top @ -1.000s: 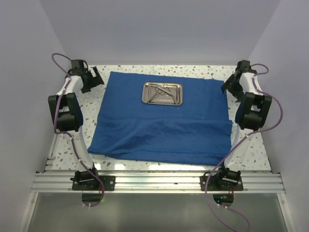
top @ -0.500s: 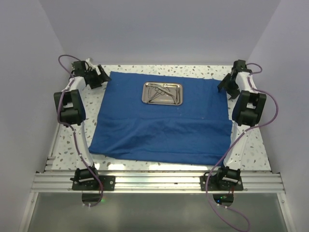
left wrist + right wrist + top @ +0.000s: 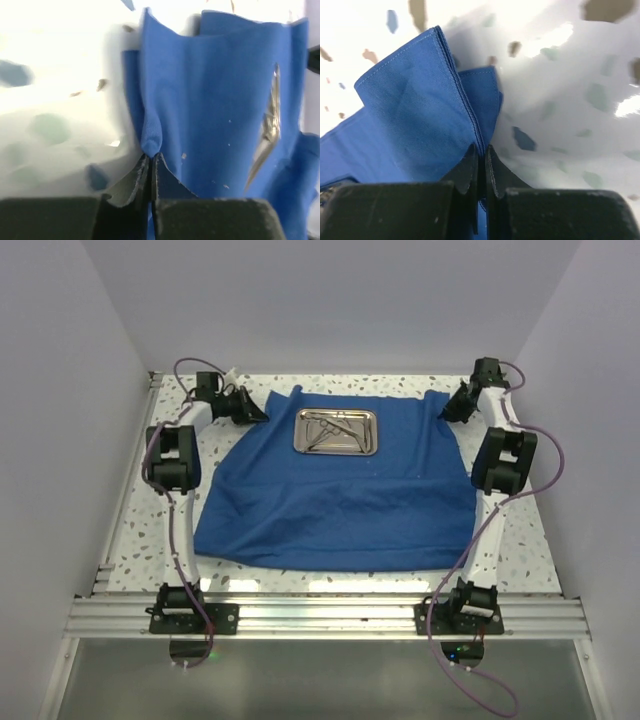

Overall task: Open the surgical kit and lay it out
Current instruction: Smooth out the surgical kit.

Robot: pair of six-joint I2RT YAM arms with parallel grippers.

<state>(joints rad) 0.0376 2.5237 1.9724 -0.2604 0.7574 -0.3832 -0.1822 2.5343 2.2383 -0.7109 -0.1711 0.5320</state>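
Observation:
The surgical kit lies spread on the table: a royal-blue cloth point(image 3: 330, 490) with a small shiny steel tray point(image 3: 336, 432) on its far half, thin steel instruments point(image 3: 330, 426) inside the tray. My left gripper point(image 3: 258, 412) is shut on the cloth's far left corner, which bunches between its fingers point(image 3: 150, 155). At the far right corner my right gripper point(image 3: 447, 410) is shut on the cloth's hemmed edge point(image 3: 481, 149). In the left wrist view the tray point(image 3: 270, 125) shows as a thin bright sliver on the blue cloth point(image 3: 215, 100).
The speckled white tabletop point(image 3: 150, 530) shows around the cloth, with grey walls close on three sides. An aluminium rail point(image 3: 320, 618) carrying both arm bases runs along the near edge. Purple cables point(image 3: 560, 490) loop off each arm.
Both grippers have moved inward onto the cloth's far corners and shut on them. The far corners are now pulled in and puckered, so the cloth's far edge is narrower.

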